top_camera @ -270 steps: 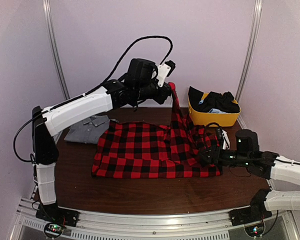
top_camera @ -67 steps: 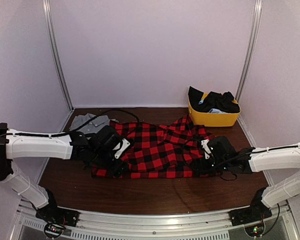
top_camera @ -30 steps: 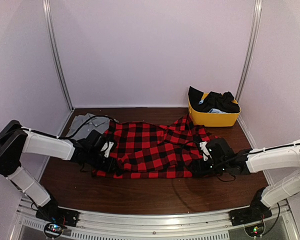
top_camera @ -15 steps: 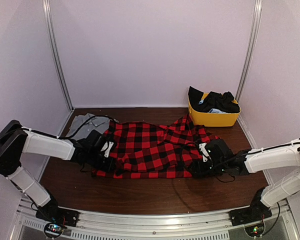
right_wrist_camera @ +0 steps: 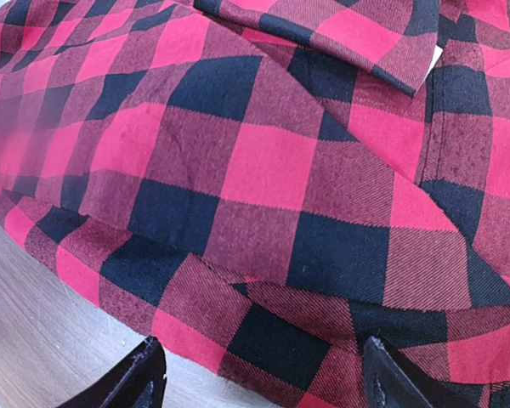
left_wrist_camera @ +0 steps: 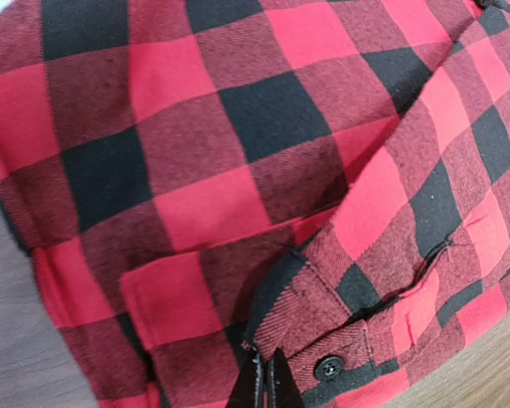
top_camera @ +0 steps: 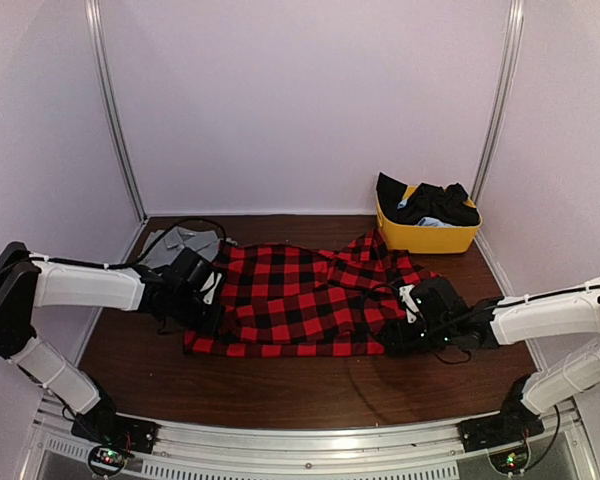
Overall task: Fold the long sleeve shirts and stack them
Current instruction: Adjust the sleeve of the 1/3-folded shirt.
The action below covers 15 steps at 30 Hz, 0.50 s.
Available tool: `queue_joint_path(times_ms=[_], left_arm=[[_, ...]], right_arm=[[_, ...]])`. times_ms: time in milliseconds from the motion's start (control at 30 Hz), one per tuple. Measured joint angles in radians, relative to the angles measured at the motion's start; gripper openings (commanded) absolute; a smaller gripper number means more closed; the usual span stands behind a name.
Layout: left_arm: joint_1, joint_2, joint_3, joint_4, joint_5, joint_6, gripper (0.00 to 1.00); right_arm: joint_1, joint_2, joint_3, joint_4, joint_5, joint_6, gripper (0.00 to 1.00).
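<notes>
Flannel shirt (top_camera: 300, 300) lies spread on the table (top_camera: 310, 385). Left gripper (left_wrist_camera: 268, 387): tips pressed together at the buttoned cuff. Right gripper (right_wrist_camera: 263, 378): fingers spread over the right hem. Grey shirt (top_camera: 175, 243) lies at far left.

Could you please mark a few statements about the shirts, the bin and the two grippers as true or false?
1. The flannel shirt lies spread on the table. True.
2. The right gripper is shut. False: its fingers stand wide apart over the flannel shirt.
3. The grey shirt lies on top of the flannel shirt. False: it lies on the table at the far left, beside it.
4. The yellow bin holds dark clothes. True.
5. The left gripper is shut at the flannel shirt's edge. True.
</notes>
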Motion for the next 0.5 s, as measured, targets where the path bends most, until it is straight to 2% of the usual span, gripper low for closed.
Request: queue_joint_path(times_ms=[167,233,333,433,500], left_arm=[[0.000,-0.006,0.038,-0.067,-0.042,0.008,0.00],[0.000,-0.002,0.054,-0.086,-0.058,0.014,0.05],[0.000,0.025,0.066,-0.094,-0.075,0.022,0.21],[0.000,0.055,0.068,-0.111,-0.095,0.028,0.41],[0.000,0.060,0.068,-0.124,-0.111,0.027,0.58]], right_arm=[[0.000,0.000,0.021,-0.006,0.009,-0.009,0.81],[0.000,0.000,0.024,-0.007,0.012,-0.010,0.81],[0.000,0.000,0.027,-0.016,0.023,-0.010,0.81],[0.000,-0.003,0.037,-0.042,0.041,-0.006,0.81],[0.000,-0.012,0.046,-0.056,0.054,-0.001,0.81]])
